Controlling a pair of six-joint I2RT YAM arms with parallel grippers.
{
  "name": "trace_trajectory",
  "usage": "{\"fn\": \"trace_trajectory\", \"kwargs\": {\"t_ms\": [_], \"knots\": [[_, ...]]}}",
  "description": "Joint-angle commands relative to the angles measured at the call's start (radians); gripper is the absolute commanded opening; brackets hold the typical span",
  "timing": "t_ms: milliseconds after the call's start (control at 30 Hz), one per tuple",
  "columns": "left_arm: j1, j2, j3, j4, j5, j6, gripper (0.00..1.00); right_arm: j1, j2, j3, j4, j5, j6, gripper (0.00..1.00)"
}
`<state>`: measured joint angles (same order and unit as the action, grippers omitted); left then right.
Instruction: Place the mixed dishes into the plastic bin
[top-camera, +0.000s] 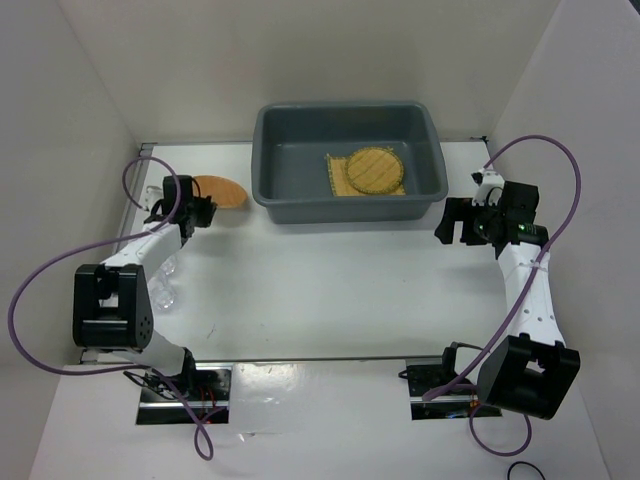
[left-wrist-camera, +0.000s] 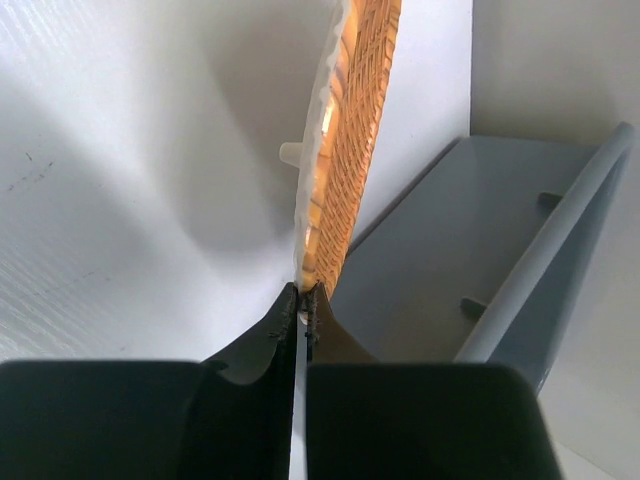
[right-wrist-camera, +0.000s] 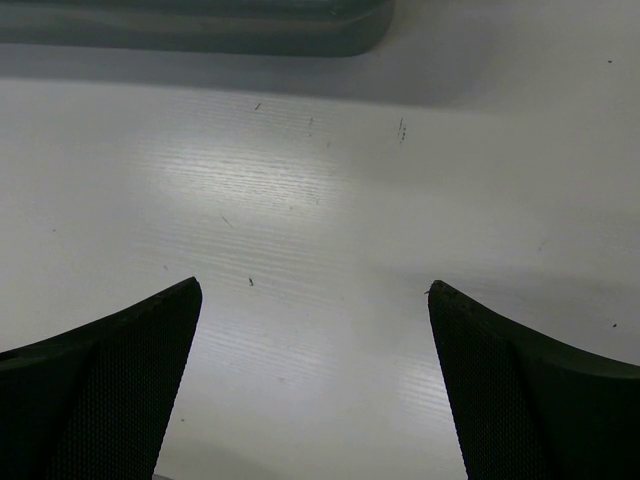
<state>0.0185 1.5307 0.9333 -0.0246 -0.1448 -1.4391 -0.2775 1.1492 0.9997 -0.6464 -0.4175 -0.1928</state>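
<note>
The left gripper (left-wrist-camera: 303, 298) pinches the orange-brown disc (left-wrist-camera: 345, 150) by its rim, so it juts at a steep slant ahead of the jaws, seemingly ready to swing into the plastic bin (left-wrist-camera: 520, 300) at right. The right gripper (right-wrist-camera: 313, 288) hangs spread, empty.

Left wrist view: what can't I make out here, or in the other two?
- Left wrist: orange disc seen at a steep slant, face only partly visible; left hand covers its lower edge.
- Top: glass cups small, clear, partly behind the left arm; upright or not unclear.
- Right wrist: bin cut off by top edge; contents unseen.
</note>
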Motion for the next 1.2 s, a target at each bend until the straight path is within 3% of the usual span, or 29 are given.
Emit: {"fn": "trace_trajectory", "kwargs": {"t_ms": [0,233,600,833,1167], "knots": [[0.014,-0.069,0.087,0.032,-0.01,0.037,0.0,0.003,-0.025,-0.012,0.024,-0.015,-0.011,0.98],[0.023,-0.107,0.194,0.014,-0.001,0.074,0.0,0.003,-0.025,-0.012,0.024,-0.015,-0.011,0.98],[0.032,-0.087,0.395,0.091,0.163,0.129,0.0,0.003,-0.034,-0.012,0.024,-0.024,-0.02,0.98],[-0.008,0.064,0.45,0.271,0.423,0.12,0.0,0.003,-0.034,-0.012,0.024,-0.024,-0.02,0.98],[-0.167,0.29,0.614,0.344,0.541,0.08,0.0,0.003,-0.043,-0.021,0.024,-0.024,-0.02,0.98]]}}
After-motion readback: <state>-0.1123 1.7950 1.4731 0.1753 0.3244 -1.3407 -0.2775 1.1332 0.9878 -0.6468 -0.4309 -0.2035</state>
